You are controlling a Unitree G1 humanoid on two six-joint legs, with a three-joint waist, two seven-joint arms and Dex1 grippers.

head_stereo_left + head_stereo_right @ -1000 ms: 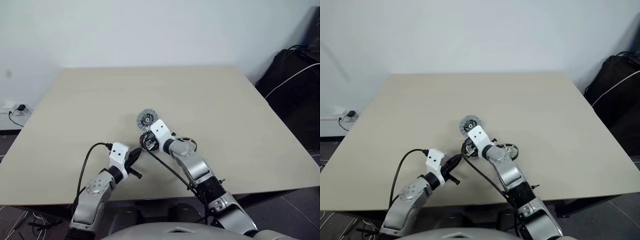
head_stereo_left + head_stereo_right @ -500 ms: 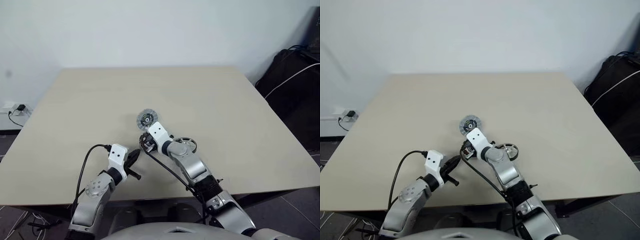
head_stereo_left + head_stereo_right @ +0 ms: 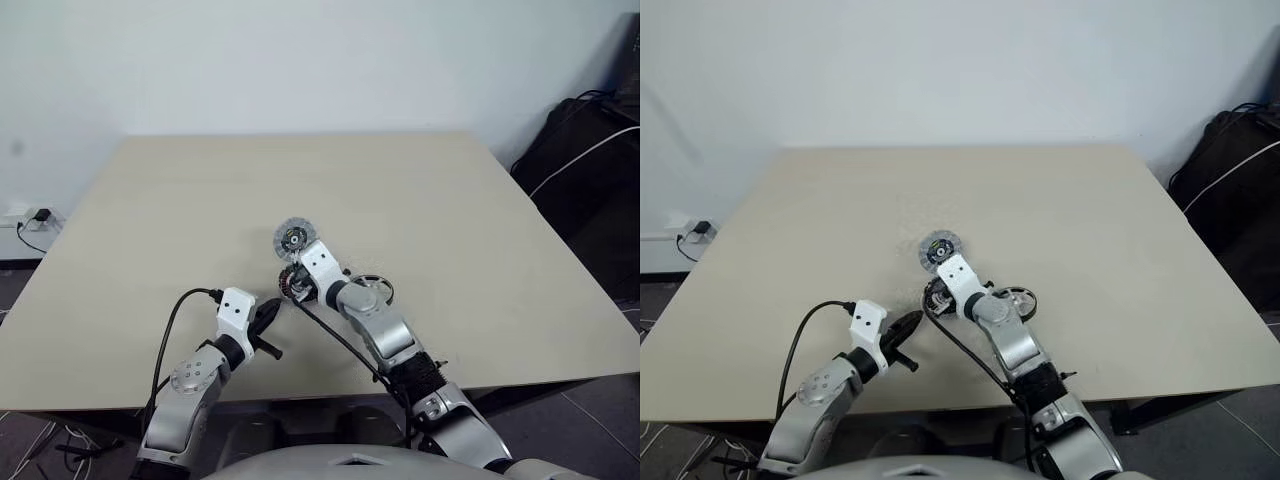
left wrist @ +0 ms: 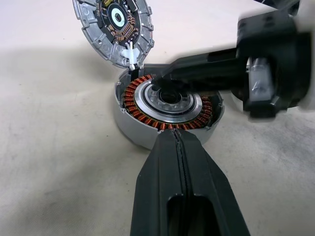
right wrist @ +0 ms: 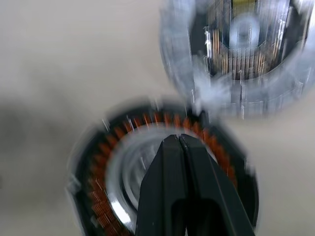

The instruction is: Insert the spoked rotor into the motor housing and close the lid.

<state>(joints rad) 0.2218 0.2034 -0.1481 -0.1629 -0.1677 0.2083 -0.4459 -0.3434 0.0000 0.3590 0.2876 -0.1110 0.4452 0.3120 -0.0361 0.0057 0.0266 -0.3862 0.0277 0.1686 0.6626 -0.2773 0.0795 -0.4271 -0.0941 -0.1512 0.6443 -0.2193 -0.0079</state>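
The motor housing [image 4: 167,105], a round body with copper-brown windings around a pale hub, sits on the table with its open side up. My right gripper [image 5: 175,139] is shut, and its tip hangs over the hub; whether it touches I cannot tell. My left gripper [image 4: 174,135] is also shut, pointing at the housing's near wall from just short of it. The lid [image 3: 292,238], a ribbed silver disc, leans with its dark-and-green face toward me right behind the housing. The spoked rotor [image 3: 1018,299] lies on the table beside my right forearm, partly hidden by it.
All the parts sit near the front middle of the beige table [image 3: 450,220]. A black bag [image 3: 590,170] with a white cable stands off the table's right side. A wall socket with a plug [image 3: 35,218] is low on the left.
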